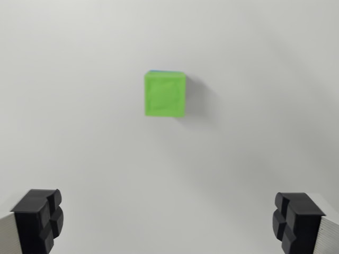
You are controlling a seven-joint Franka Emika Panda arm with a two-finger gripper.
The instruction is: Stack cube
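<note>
Wrist view, looking down on a white surface (79, 132). Gripper (169, 225) spread wide and empty, black fingertips (39, 219) at the lower corners. Green cube (164, 94) well ahead of the claw, centred between the fingers, atop a blue cube (159, 71) visible only as a thin sliver along its far edge.

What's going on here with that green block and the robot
This is the view from the robot arm's wrist camera, looking down at a white surface. A green cube sits there, and a thin blue edge shows at its top, possibly another cube underneath, though that can't be confirmed. The end effector is open and empty, its two fingers wide apart at the bottom corners, well clear of the cube. Nothing is being held.
</note>
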